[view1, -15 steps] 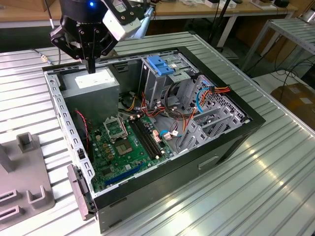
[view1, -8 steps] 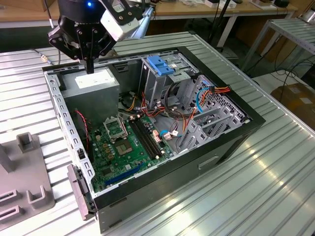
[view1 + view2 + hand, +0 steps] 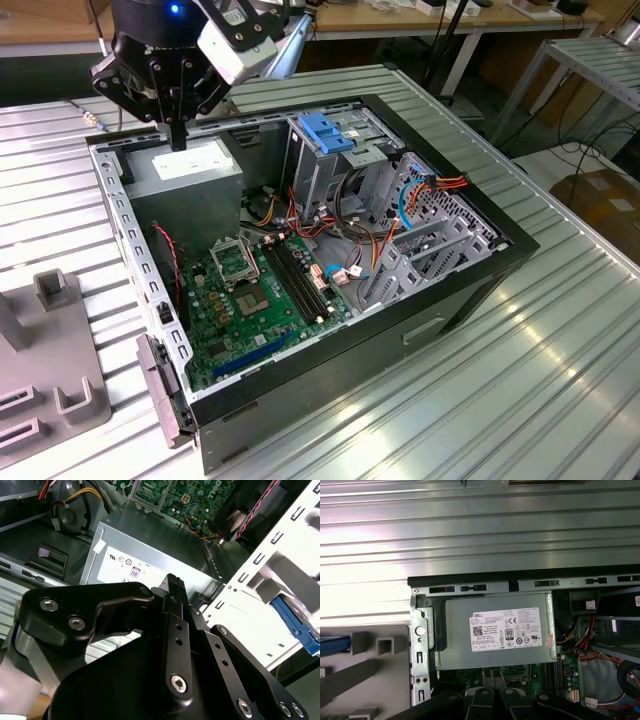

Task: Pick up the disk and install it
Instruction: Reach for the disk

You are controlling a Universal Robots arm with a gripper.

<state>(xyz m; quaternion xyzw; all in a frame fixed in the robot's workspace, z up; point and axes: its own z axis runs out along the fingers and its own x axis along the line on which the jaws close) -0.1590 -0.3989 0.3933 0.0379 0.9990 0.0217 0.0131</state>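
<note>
1. Slatted metal table (image 3: pixel 520 380) carries 1 computer case (image 3: pixel 300 400), laid open so its bays face upward.
2. Gripper (image 3: pixel 178 140) hangs above the power supply (image 3: pixel 190 165), fingers (image 3: pixel 175 594) clenched together and empty.
3. Disk (image 3: pixel 331 645) shows a blue rail edge in the grey holder (image 3: pixel 50 370) beside the case, apart from the gripper and not yet picked up.

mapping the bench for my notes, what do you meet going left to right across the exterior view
grey fixture block → power-supply box → blue latch → orange and blue cable bundle → cardboard box
</note>
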